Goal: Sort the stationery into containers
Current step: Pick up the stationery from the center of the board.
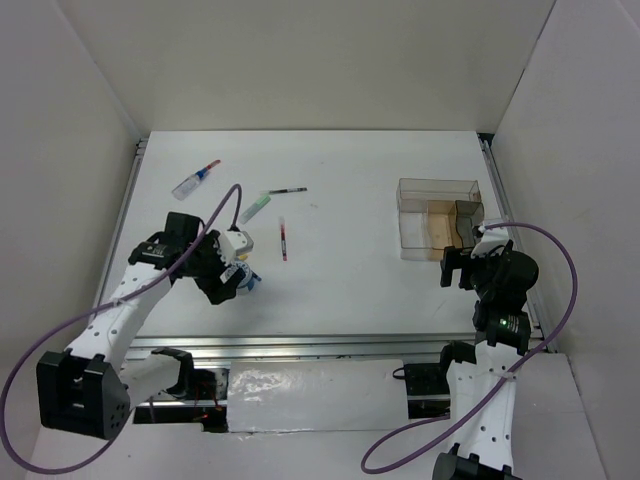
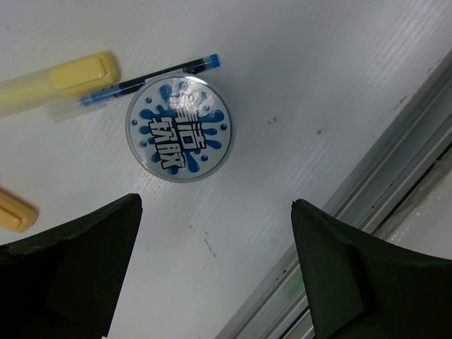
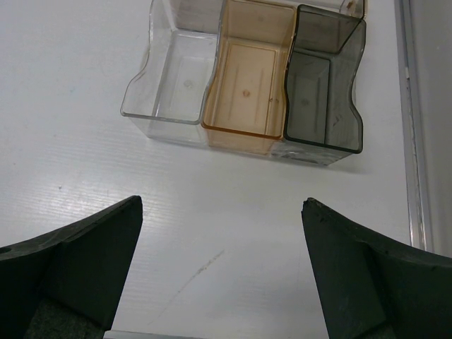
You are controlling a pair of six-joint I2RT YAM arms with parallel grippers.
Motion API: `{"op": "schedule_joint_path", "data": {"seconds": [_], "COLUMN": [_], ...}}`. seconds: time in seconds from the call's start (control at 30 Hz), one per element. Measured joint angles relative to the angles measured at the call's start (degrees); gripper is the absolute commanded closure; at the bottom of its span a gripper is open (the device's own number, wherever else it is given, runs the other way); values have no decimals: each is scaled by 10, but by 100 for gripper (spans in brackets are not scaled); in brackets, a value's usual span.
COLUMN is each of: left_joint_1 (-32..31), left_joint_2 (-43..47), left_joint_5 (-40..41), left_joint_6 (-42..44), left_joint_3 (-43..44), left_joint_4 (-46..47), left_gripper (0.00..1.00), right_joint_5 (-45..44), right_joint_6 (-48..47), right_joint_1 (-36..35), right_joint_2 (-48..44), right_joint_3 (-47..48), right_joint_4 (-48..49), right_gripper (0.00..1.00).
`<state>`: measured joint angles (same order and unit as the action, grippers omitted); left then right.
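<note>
My left gripper (image 2: 215, 212) hangs with its fingers spread wide and nothing between them. The arm reaches from its base up and rightward over the near left of the table (image 1: 350, 270). Just beyond the fingers lies the round blue-and-white tub (image 2: 179, 128), flat, printed face up. Against its far edge a blue pen (image 2: 145, 80) runs side to side in the wrist view, with a yellow marker (image 2: 60, 79) beside it along much the same line. An orange stub (image 2: 13, 210) at the frame edge is probably another marker. Farther out, the red pen (image 1: 283, 240) points near-to-far and the black pen (image 1: 287, 190) lies crosswise. The green marker (image 1: 255, 208) and the tube (image 1: 195, 181) lie slantwise. My right gripper (image 3: 222, 212), likewise spread and empty, faces the three-part box (image 3: 166, 126) from the near side, its arm folded upright over its base.
</note>
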<state>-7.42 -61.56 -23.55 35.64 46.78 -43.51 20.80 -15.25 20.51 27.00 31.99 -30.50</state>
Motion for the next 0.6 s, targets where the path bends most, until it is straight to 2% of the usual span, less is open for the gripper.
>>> {"op": "schedule_joint_path", "data": {"seconds": [0.23,0.6], "left_joint_1": [-33,-53], "left_joint_2": [-67,-111], "left_joint_5": [48,90], "left_joint_6": [-19,-45], "left_joint_3": [-15,-15], "left_joint_4": [60,126], "left_gripper": [3,5], "right_joint_5": [0,-1], "right_joint_6": [0,0], "right_joint_1": [0,0], "right_joint_2": [1,1], "right_joint_3": [0,0], "right_joint_4": [0,0], "right_gripper": [0,0]}}
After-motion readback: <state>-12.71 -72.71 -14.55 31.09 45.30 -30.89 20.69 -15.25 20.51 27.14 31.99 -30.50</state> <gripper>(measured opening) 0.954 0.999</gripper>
